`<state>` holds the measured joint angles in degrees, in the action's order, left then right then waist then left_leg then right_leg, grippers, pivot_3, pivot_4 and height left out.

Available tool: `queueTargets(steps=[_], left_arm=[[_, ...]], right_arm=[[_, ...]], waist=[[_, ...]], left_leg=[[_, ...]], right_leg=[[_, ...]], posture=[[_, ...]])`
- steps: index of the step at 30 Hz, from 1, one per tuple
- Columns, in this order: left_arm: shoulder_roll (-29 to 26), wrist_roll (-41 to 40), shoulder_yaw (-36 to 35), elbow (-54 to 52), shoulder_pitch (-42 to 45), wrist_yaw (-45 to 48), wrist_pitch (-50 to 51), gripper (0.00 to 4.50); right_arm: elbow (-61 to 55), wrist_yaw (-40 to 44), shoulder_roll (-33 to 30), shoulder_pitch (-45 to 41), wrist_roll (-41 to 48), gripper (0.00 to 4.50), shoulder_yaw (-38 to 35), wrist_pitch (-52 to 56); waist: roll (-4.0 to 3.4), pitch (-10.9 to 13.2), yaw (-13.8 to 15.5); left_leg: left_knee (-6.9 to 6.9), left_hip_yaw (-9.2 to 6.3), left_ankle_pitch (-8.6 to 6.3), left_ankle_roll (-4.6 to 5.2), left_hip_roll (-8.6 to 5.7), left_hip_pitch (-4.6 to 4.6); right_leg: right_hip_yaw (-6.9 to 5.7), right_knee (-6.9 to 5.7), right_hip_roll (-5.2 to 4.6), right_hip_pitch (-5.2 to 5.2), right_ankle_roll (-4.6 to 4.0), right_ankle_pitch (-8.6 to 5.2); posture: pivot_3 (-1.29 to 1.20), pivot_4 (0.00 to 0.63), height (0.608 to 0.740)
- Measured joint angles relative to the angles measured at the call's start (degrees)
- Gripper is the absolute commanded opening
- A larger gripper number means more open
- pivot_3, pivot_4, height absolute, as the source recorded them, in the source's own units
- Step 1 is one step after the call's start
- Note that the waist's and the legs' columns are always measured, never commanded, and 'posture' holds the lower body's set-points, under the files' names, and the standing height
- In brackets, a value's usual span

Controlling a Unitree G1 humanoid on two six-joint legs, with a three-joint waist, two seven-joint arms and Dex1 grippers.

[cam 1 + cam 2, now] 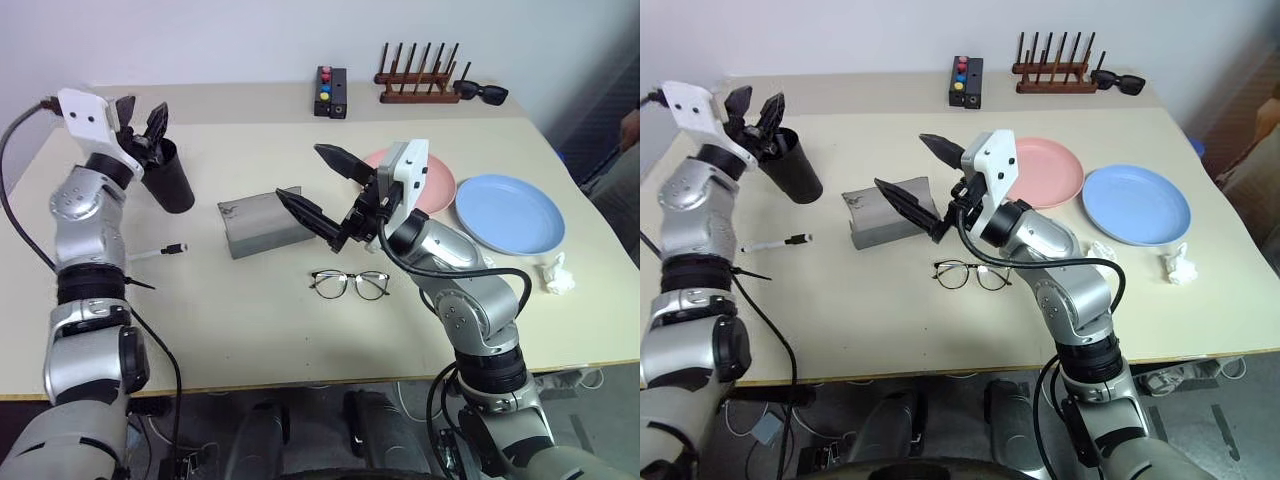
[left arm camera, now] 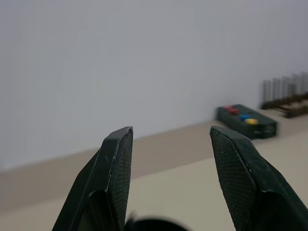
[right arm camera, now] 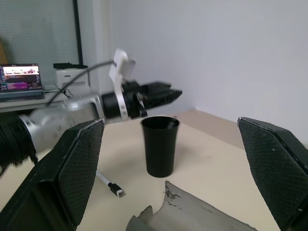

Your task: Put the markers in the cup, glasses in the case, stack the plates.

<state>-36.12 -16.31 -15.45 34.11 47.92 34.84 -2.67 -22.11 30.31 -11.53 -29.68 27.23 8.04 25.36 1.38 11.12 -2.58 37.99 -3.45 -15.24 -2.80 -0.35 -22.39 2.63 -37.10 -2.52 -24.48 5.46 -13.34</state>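
L gripper [image 1: 143, 117], upper left of frame, hovers just above the cup [image 1: 172, 178] w/ black fingers parted, nothing between them; inner pads look cross-hatched. R gripper [image 1: 318, 187], mid-frame, spread wide & empty above the case [image 1: 258, 222]. Cup: tall black tapered plastic, plain, no label. White marker [image 1: 158, 252] w/ black cap lies lower left of the case. Case: grey matte, soft, rectangular. Glasses [image 1: 349, 284], thin dark rims, roundish clear lenses, sit below the case. Pink plate [image 1: 1045, 172] & blue plate [image 1: 509, 213], smooth matte rounds, side by side at right, unstacked.
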Motion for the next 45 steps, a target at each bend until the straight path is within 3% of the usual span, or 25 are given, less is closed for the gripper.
queueTargets(steps=[1,5,6,9,14,23,34,37,44,45], left_arm=[[-1.71,-0.63,0.94,-2.24,-0.02,2.51,2.2,2.54],[-10.34,-1.1,6.4,-12.08,-1.31,15.21,12.8,4.36],[-12.88,-1.15,8.31,-14.41,-2.33,18.84,15.7,4.45],[-21.45,0.39,15.7,-19.77,-6.56,31.3,20.13,4.45],[-25.2,7.64,23.86,-16.65,-6.92,39.82,18.75,4.45],[-21.13,19.04,31.51,4.0,0.58,44.99,9.01,4.45],[-15.78,28.08,35.06,19.41,6.88,45.12,0.64,4.45],[-15.02,28.79,35.0,21.31,7.64,44.92,-0.49,3.64],[-13.86,29.0,34.82,22.02,7.8,44.99,-1.28,0.05],[-13.87,29.05,34.81,21.97,7.79,44.99,-1.29,0.05]], right_arm=[[0.0,0.04,-0.25,0.06,0.0,4.5,-0.04,0.0],[0.14,0.66,-1.46,0.3,0.02,4.5,-0.86,0.0],[0.27,0.99,-1.5,0.26,0.04,4.5,-1.0,-0.01],[0.7,2.13,-2.47,0.39,0.08,4.5,-1.45,-0.02],[1.29,3.42,-2.8,0.54,0.08,4.5,-1.45,-0.02],[-3.01,10.96,-8.38,2.7,1.7,4.5,3.81,3.16],[-3.43,10.43,-8.2,3.88,1.07,4.5,4.09,3.02],[-3.42,10.31,-8.2,3.9,0.97,4.5,4.09,2.99],[-3.42,10.34,-8.13,3.9,0.61,4.5,4.09,2.97],[-3.42,10.37,-8.14,3.91,0.61,4.5,4.09,2.97]], waist=[[-0.01,0.0,-0.01],[-0.1,0.05,-0.02],[-0.09,0.05,-0.04],[-0.16,0.09,-0.26],[-0.2,0.13,0.11],[-0.14,0.13,0.18],[-0.12,0.13,0.21],[-0.13,0.13,0.18],[-0.13,0.12,0.41],[-0.14,0.12,0.38]], left_leg=[[-0.01,0.0,0.0,0.0,0.0,0.0],[-0.06,0.03,0.0,0.0,0.01,0.03],[-0.06,0.02,0.0,0.0,0.03,0.02],[-0.11,0.09,0.0,0.0,0.08,0.02],[-0.11,0.05,0.0,0.01,0.12,0.0],[-0.1,0.07,-0.01,0.01,0.09,-0.11],[-0.09,0.06,-0.01,0.02,0.09,-0.12],[-0.09,0.07,-0.01,0.02,0.09,-0.1],[-0.02,0.03,0.0,0.02,0.1,-0.02],[-0.02,0.03,0.0,0.02,0.1,-0.02]], right_leg=[[0.0,0.01,0.0,0.0,0.0,0.0],[0.03,0.01,0.01,-0.01,-0.02,-0.02],[0.02,0.02,0.06,-0.01,-0.03,-0.03],[0.06,0.05,0.09,-0.04,-0.15,-0.1],[0.05,0.03,0.18,-0.09,-0.31,-0.21],[0.04,0.1,0.1,-0.13,-0.11,-0.15],[0.04,0.08,0.11,-0.15,-0.07,-0.13],[0.04,0.05,0.1,-0.15,-0.07,-0.12],[0.03,-0.01,0.11,-0.06,-0.07,-0.12],[0.03,-0.01,0.11,-0.06,-0.07,-0.12]], posture=[[0.0,0.15,0.735],[0.0,0.15,0.735],[0.0,0.15,0.735],[0.0,0.15,0.735],[0.0,0.15,0.735],[0.0,0.15,0.735],[0.0,0.15,0.735],[0.0,0.15,0.735],[0.0,0.15,0.735],[0.0,0.15,0.735]])
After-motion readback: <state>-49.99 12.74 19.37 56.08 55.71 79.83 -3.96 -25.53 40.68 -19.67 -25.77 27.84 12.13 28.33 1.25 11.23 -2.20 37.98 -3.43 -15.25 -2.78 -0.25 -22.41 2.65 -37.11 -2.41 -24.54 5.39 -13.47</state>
